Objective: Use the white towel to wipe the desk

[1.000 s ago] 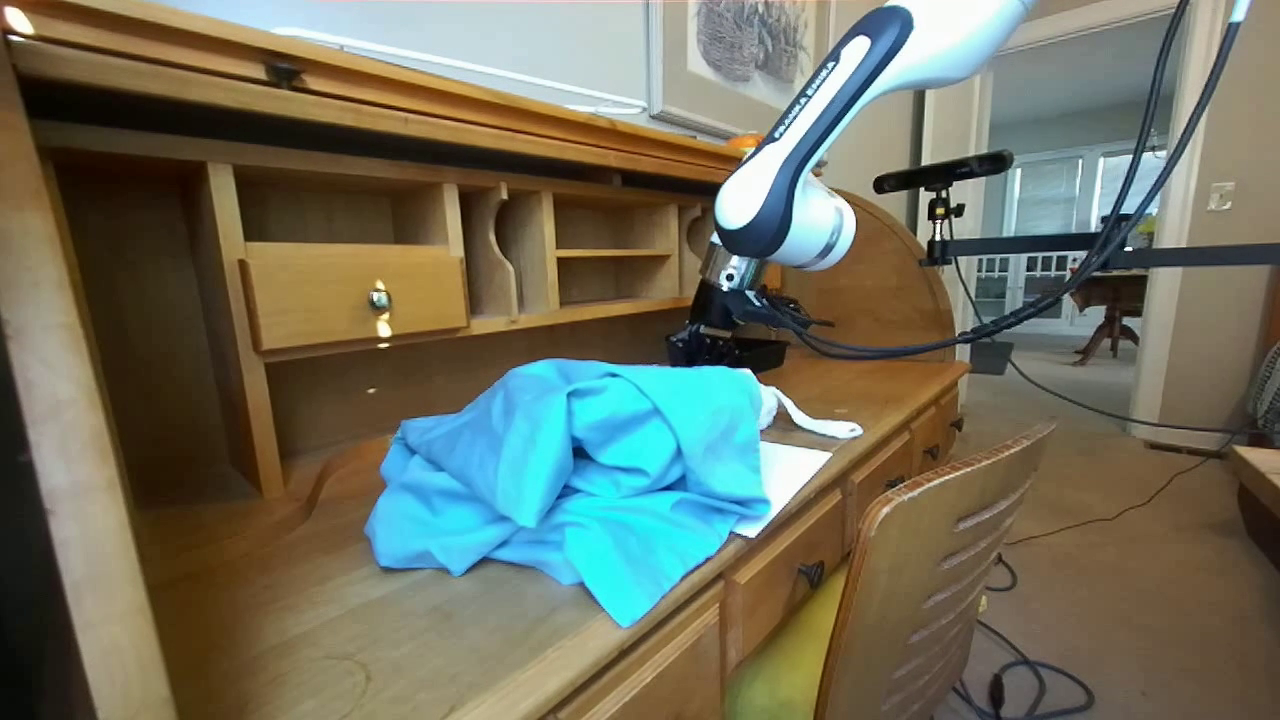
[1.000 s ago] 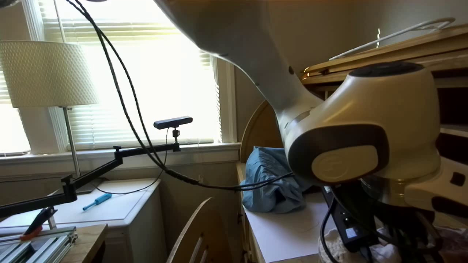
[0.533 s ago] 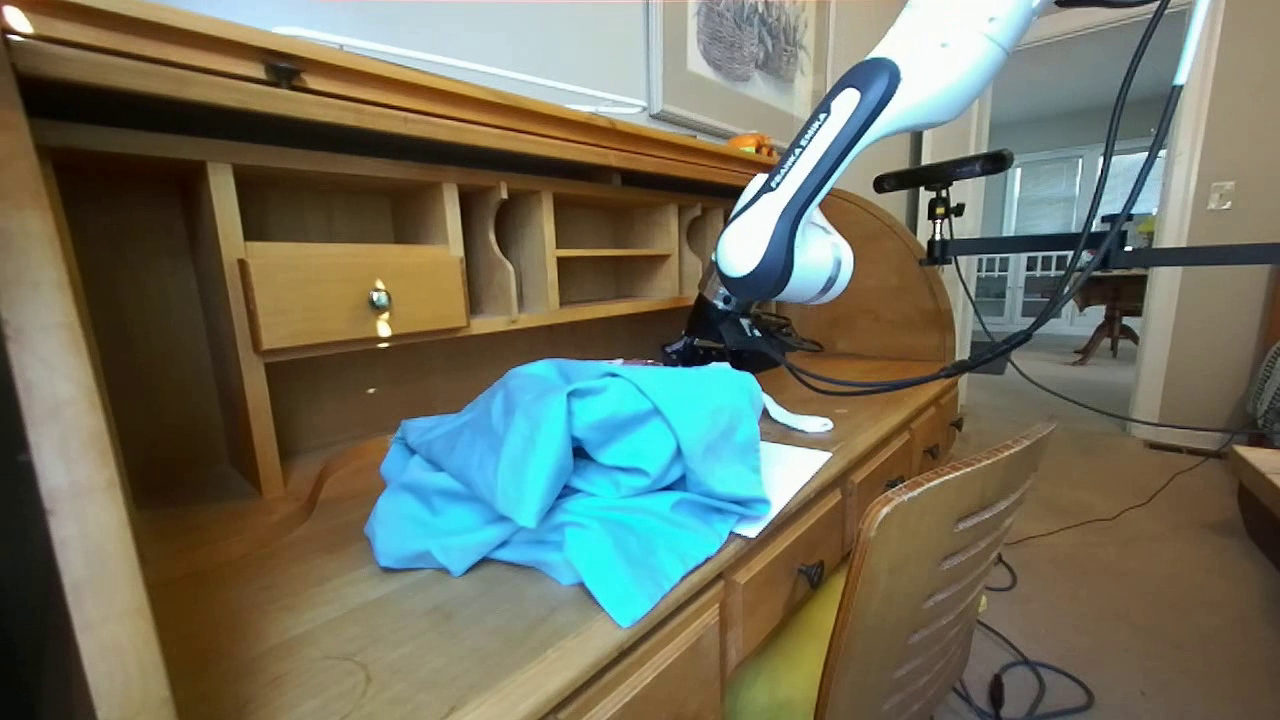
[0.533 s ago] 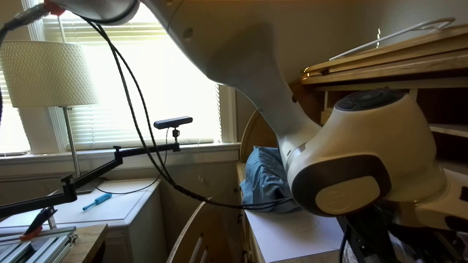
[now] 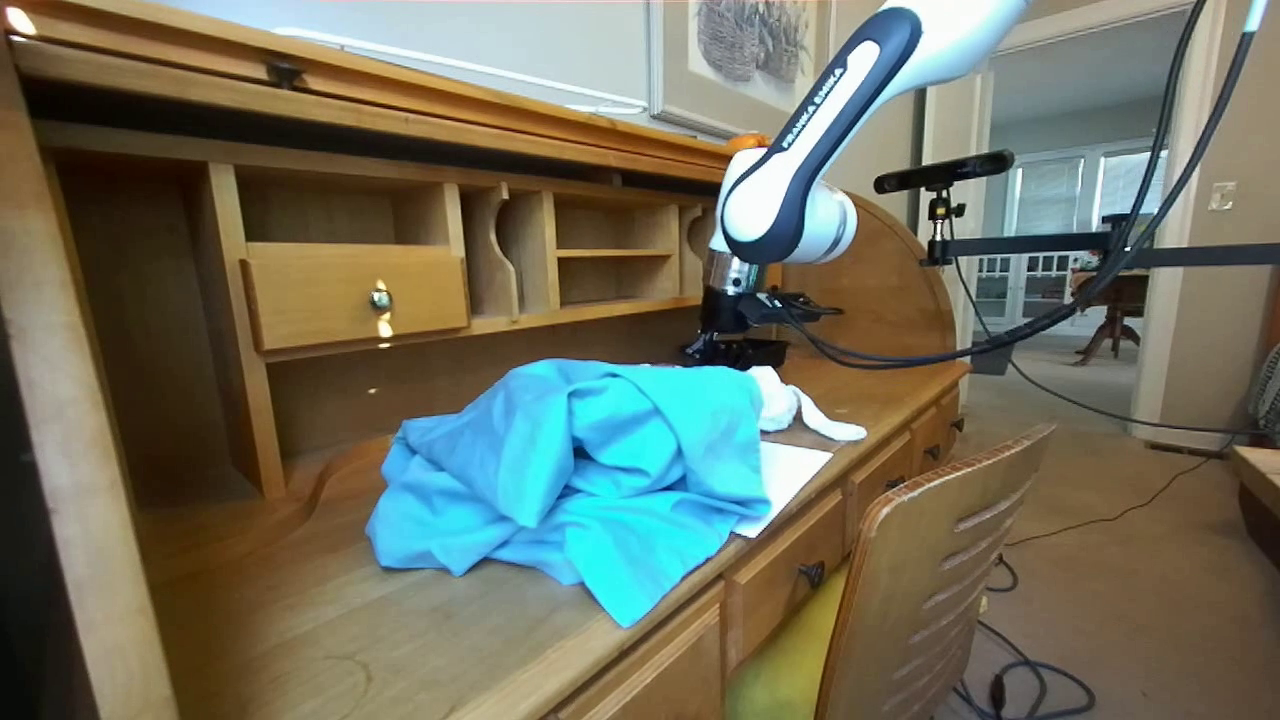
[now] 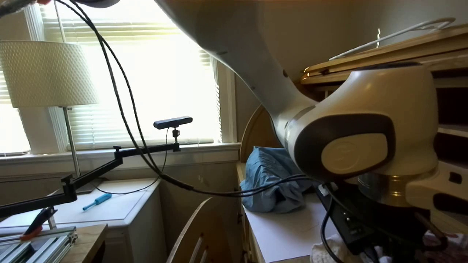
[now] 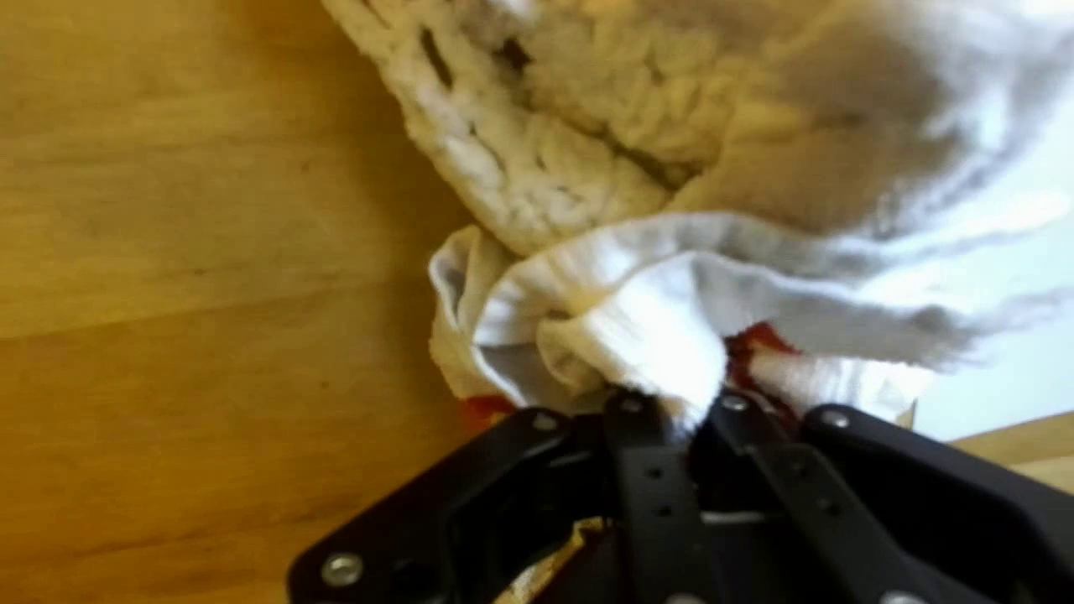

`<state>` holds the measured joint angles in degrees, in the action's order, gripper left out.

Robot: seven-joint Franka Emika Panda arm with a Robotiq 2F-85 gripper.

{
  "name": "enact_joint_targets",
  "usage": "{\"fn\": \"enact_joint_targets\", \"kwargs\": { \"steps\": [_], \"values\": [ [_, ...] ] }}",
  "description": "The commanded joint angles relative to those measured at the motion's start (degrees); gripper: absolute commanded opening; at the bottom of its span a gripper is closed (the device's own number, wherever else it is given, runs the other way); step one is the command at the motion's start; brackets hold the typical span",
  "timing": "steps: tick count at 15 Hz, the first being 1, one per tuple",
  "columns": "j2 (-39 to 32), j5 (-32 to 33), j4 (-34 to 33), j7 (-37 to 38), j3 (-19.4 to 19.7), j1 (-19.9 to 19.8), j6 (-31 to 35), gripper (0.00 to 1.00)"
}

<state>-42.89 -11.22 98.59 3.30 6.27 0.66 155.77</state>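
Over the desk [image 5: 300, 630], whose hutch [image 5: 262, 430] holds a drawer [image 5: 335, 295], the pincer [image 7: 681, 411] grips the white towel [image 7: 663, 335].

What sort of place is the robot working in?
Probably a home, perhaps a study: there's a wooden roll-top desk, a shaded lamp by a window, and a framed picture.

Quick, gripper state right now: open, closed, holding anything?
Gripper: closed, jaws pinching a bunched fold of the white towel, as the wrist view shows.
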Motion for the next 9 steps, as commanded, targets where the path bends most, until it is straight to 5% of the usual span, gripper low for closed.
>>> {"fn": "enact_joint_targets", "kwargs": {
  "steps": [1,4,9],
  "values": [
    [4.36,1.36,2.94,0.60,-3.14,-1.83,-12.05,0.02],
    [3.73,0.54,0.68,3.71,-3.42,-1.53,-19.99,0.02],
    [0.08,-2.51,-1.27,6.28,-4.70,-2.24,-3.75,0.02]
  ]
}}
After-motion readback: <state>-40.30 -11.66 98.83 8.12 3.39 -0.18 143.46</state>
